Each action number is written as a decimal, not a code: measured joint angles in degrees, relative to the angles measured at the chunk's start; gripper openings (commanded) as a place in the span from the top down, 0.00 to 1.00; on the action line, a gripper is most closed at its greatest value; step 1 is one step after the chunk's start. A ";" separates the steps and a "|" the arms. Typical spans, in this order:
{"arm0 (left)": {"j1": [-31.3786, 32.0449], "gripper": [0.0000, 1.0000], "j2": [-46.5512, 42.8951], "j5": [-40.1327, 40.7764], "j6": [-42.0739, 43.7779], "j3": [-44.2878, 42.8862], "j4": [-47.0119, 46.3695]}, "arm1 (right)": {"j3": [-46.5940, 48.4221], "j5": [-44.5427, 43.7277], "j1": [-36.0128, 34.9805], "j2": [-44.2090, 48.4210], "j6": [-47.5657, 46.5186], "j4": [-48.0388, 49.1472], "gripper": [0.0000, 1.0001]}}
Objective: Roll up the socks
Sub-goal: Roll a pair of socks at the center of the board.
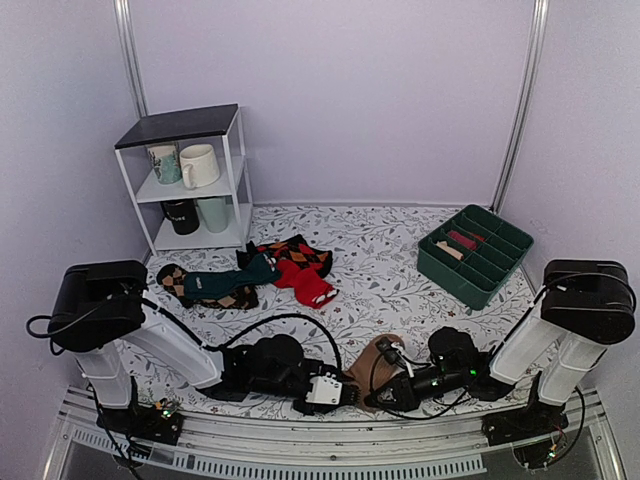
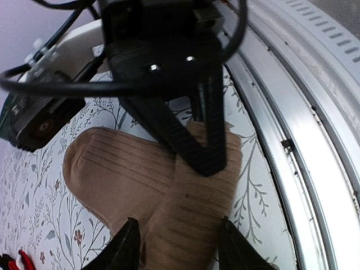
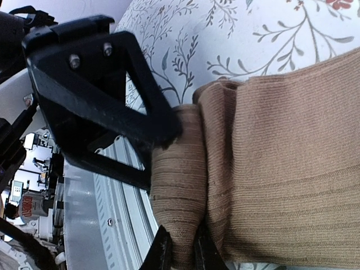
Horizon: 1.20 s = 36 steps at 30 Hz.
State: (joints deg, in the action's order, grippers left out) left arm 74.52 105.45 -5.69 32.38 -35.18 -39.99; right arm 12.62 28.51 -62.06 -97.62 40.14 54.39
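Observation:
The tan-brown socks [image 1: 372, 358] lie at the near edge of the mat, partly rolled up at their near end. In the left wrist view the ribbed socks [image 2: 124, 174] fill the middle, and my left gripper [image 2: 177, 233] has its fingers on either side of the rolled part, part open. My right gripper [image 3: 183, 250] is shut on a thick fold of the socks [image 3: 281, 169] from the opposite side. In the top view the left gripper [image 1: 345, 392] and right gripper [image 1: 378, 398] meet tip to tip at the socks. The pale label is hidden.
The metal rail of the table's near edge [image 2: 304, 146] runs right beside the socks. A red sock [image 1: 310, 285] and teal and argyle socks [image 1: 225, 283] lie at the middle left. A green compartment tray [image 1: 475, 253] stands at the right, and a white shelf with mugs [image 1: 195, 180] at the back left.

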 measured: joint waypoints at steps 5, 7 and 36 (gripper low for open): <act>0.11 0.51 0.00 1.95 0.61 0.66 -1.29 | -0.20 1.03 0.11 -0.83 0.00 1.11 0.97; 0.11 0.53 0.00 2.10 0.66 0.68 -1.22 | -0.20 1.33 0.22 -1.27 0.00 1.60 0.97; -2.75 1.00 -0.04 -9.90 -17.09 -8.22 19.87 | -1.57 -12.55 -0.87 23.98 -12.72 -17.07 0.54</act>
State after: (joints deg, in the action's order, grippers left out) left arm 71.77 105.41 -15.59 15.29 -43.40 -20.12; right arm 11.05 15.97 -62.94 -73.65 27.42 37.32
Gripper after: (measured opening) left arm 0.039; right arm 0.444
